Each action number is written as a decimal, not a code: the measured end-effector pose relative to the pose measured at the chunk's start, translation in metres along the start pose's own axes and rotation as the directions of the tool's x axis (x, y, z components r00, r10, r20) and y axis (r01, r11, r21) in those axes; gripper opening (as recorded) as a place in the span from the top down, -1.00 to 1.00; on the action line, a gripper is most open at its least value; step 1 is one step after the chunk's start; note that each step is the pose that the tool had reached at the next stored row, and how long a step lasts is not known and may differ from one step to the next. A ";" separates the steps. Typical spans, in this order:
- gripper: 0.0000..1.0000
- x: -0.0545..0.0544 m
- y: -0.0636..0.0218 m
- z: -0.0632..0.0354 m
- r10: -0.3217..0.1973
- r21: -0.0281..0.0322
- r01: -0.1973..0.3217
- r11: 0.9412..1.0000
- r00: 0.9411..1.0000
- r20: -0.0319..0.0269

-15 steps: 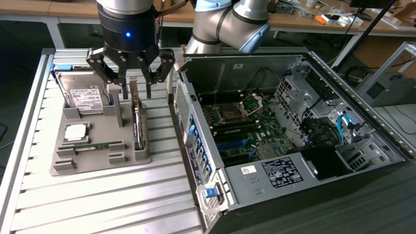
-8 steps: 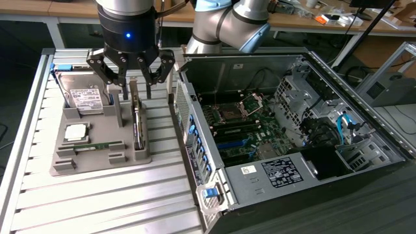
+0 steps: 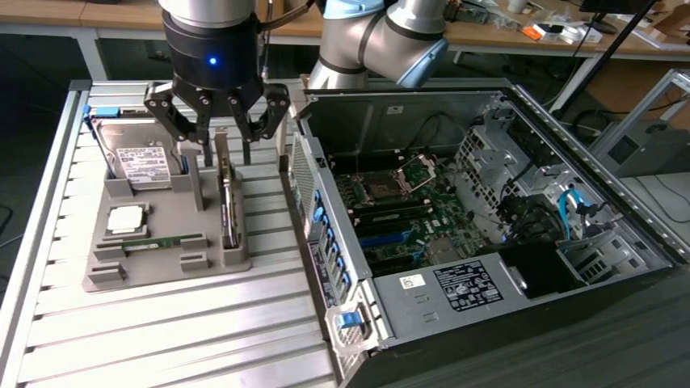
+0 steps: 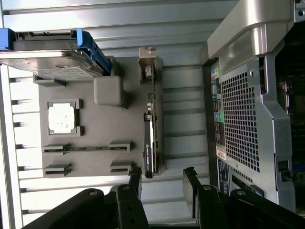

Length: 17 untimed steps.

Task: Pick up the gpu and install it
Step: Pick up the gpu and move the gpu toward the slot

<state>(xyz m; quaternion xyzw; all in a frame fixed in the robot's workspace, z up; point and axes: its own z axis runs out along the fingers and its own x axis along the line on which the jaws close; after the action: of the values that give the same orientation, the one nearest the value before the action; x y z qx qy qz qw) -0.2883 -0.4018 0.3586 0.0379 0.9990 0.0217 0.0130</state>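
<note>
Card first: the gpu (image 3: 228,202) (image 4: 150,129) stands on its long edge in a slot along the edge of the grey tray (image 3: 161,263) (image 4: 95,124) that faces the computer case (image 3: 305,174) (image 4: 243,119). Its silvery bracket is at the end farthest from the exterior camera. We see it seated in the tray, not lifted.

The gripper (image 3: 225,153) (image 4: 163,183) hangs low over the end of the card away from the bracket, pointing straight down. Its jaws are spread wide, one finger on each side of the card, and they hold nothing. In the wrist view one finger sits just beside the card's end and the other stands clear. We cannot tell whether the nearer finger touches it.

Elsewhere on the tray:
- A hard drive (image 3: 140,162) (image 4: 52,67) with a white label and blue side rails leans upright at the far corner, on the exterior view's left.
- A square processor chip (image 3: 126,217) (image 4: 62,118) lies flat in a pocket near the middle of the edge away from the case.
- A narrow green memory stick (image 3: 161,242) (image 4: 86,148) lies across the tray, just nearer the exterior camera than the chip.

The tray rests on a ribbed metal table (image 3: 161,331) (image 4: 119,19). The computer case lies open on its side beside the tray, at the exterior view's right, with its motherboard (image 3: 399,210) facing up.
</note>
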 end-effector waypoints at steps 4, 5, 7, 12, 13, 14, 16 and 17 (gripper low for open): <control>0.04 0.000 -0.0001 0.0011 0.000 0.000 0.000 1.000 1.000 0.000; 0.04 0.000 -0.0001 0.0012 0.000 0.000 0.000 1.000 1.000 0.000; 0.04 0.000 -0.0002 0.0016 0.000 0.000 0.000 1.000 1.000 0.000; 0.04 0.000 -0.0003 0.0025 0.000 0.000 0.000 1.000 1.000 0.000; 0.04 0.000 -0.0004 0.0039 0.000 0.000 0.000 1.000 1.000 0.000; 0.04 0.000 -0.0005 0.0050 0.000 0.000 0.000 1.000 1.000 0.000; 0.04 0.000 -0.0006 0.0053 0.000 0.000 0.000 1.000 1.000 0.000; 0.04 0.000 -0.0006 0.0054 0.000 0.000 0.000 1.000 1.000 0.000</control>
<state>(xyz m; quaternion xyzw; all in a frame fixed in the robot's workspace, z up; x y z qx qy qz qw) -0.2887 -0.4021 0.3532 0.0379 0.9990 0.0217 0.0131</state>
